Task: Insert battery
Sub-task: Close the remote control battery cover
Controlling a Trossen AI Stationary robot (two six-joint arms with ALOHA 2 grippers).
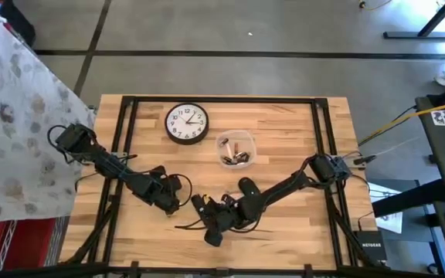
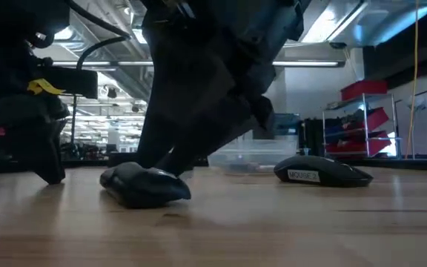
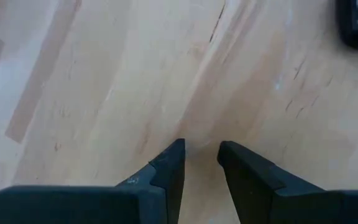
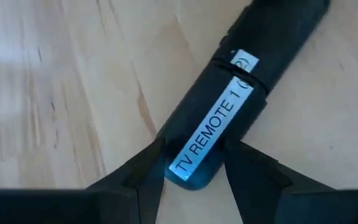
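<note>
- High view: the wooden counter (image 1: pixel 284 123) carries a round wall clock (image 1: pixel 187 123) near its far edge, and just beside it a clear plastic tub (image 1: pixel 236 149) holding a small heap of batteries (image 1: pixel 236 159). The left gripper (image 1: pixel 171 202) sits low over bare wood toward the near edge. The right gripper (image 1: pixel 213 224) is down at a dark remote (image 1: pixel 200 207) near the counter's front middle, and a black mouse (image 1: pixel 248 186) lies beside the right arm.
- Low view: the remote (image 2: pixel 144 184) rests flat on the counter under a dark arm; the mouse (image 2: pixel 323 173), labelled "MOUSE", lies well apart from it, with the clear tub (image 2: pixel 247 160) behind.
- Left wrist view: the left gripper (image 3: pixel 201 163) has its fingers slightly apart over bare wood, with nothing between them.
- Right wrist view: the right gripper (image 4: pixel 191 167) is clamped on the end of the remote (image 4: pixel 229 106), which bears a label reading "TV REMOTE 1".
</note>
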